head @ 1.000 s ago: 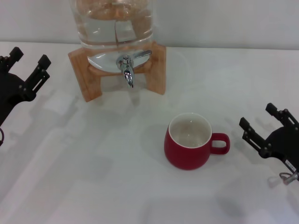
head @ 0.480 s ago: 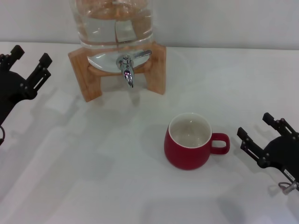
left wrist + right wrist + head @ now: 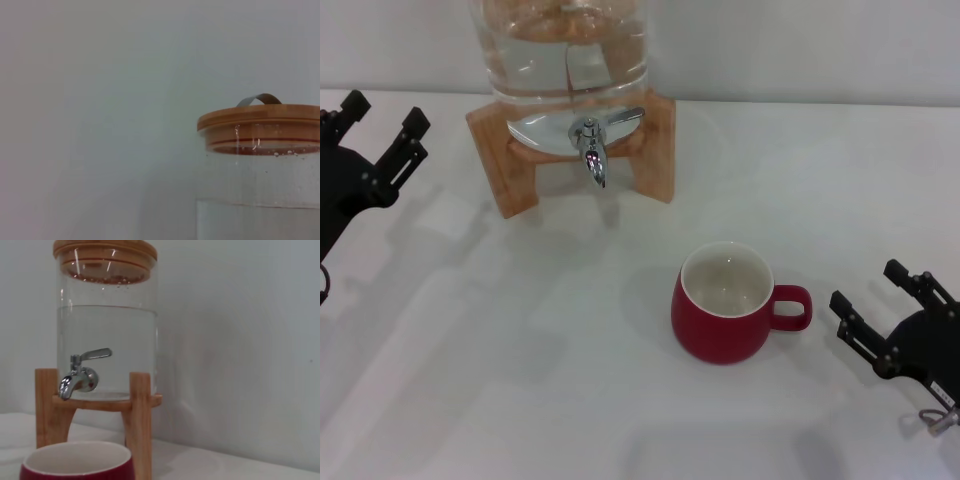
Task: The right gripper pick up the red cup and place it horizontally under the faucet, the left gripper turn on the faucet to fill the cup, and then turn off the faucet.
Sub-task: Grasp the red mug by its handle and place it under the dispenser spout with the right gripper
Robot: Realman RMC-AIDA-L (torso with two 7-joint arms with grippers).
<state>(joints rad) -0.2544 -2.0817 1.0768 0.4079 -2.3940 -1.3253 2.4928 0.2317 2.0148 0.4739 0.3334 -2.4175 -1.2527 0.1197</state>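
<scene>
The red cup [image 3: 723,305] stands upright on the white table, off-white inside, its loop handle pointing right; its rim also shows in the right wrist view [image 3: 77,461]. My right gripper [image 3: 885,308] hovers open just right of the handle, apart from it. The chrome faucet [image 3: 591,140] juts from the glass dispenser [image 3: 565,50] on its wooden stand [image 3: 510,165] at the back; the faucet [image 3: 80,375] has its lever turned sideways, and no water runs. My left gripper [image 3: 382,125] is open at the far left, level with the stand.
The dispenser holds water and carries a wooden lid [image 3: 260,117]. The white table [image 3: 520,350] stretches bare between the cup and the stand. A pale wall [image 3: 800,40] closes the back.
My right gripper has sunk lower and toward the front right edge, staying open beside the cup handle. The left gripper has shifted slightly. The cup has not moved.
</scene>
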